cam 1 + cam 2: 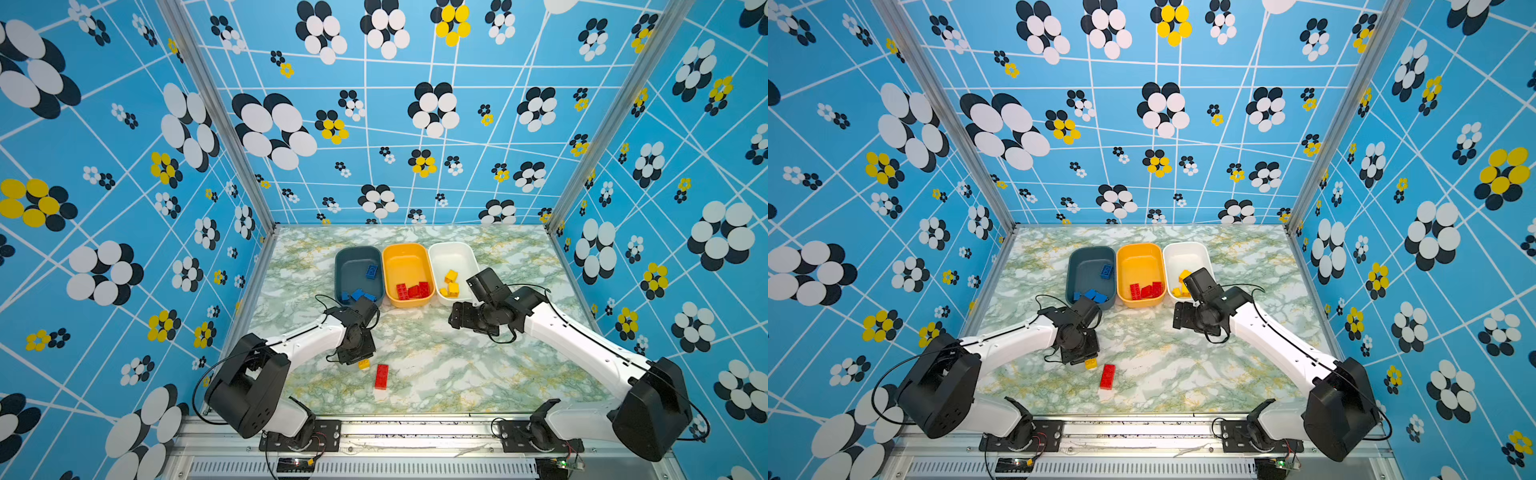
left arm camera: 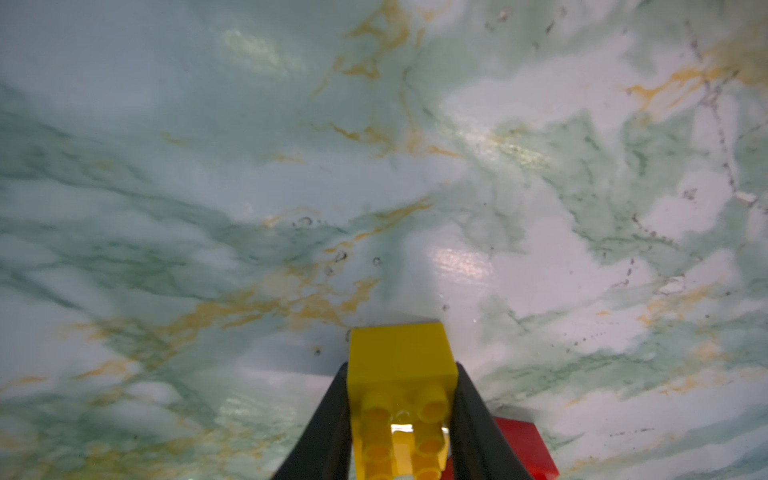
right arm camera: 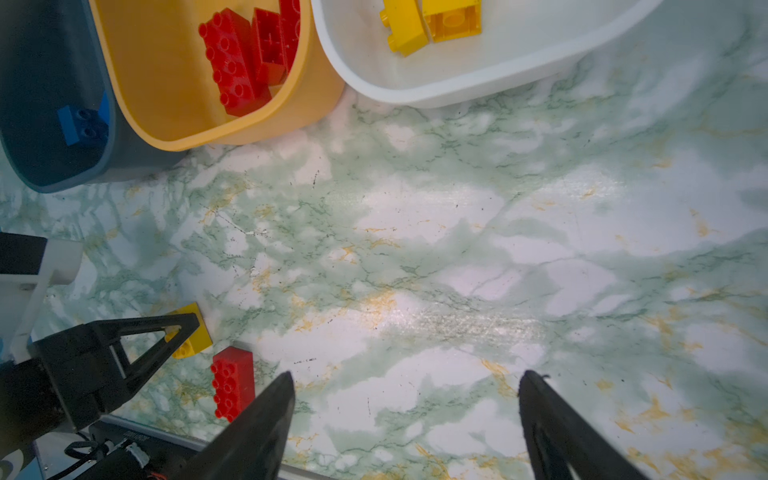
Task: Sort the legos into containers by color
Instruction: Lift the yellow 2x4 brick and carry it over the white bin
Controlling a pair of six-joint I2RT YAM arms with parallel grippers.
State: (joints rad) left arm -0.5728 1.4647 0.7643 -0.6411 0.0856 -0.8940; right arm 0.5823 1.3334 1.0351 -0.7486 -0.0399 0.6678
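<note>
A small yellow lego (image 2: 401, 357) lies on the marble table near the front, and my left gripper (image 2: 401, 368) is shut on it, a black finger pressed against each side. In both top views that lego (image 1: 364, 364) pokes out just below the left gripper (image 1: 360, 360). Right beside it lies a red oblong lego (image 1: 381, 376), free on the table. My right gripper (image 3: 406, 375) hangs open and empty over bare table in front of the white container (image 1: 453, 255). The teal container (image 1: 353, 270) holds blue legos (image 1: 371, 271), the orange one (image 1: 405, 266) red legos (image 1: 411, 290), the white one yellow legos (image 1: 451, 282).
The three containers stand side by side at the back middle of the table. Patterned blue walls close off the left, back and right. The arm bases sit on a metal rail (image 1: 415, 430) along the front edge.
</note>
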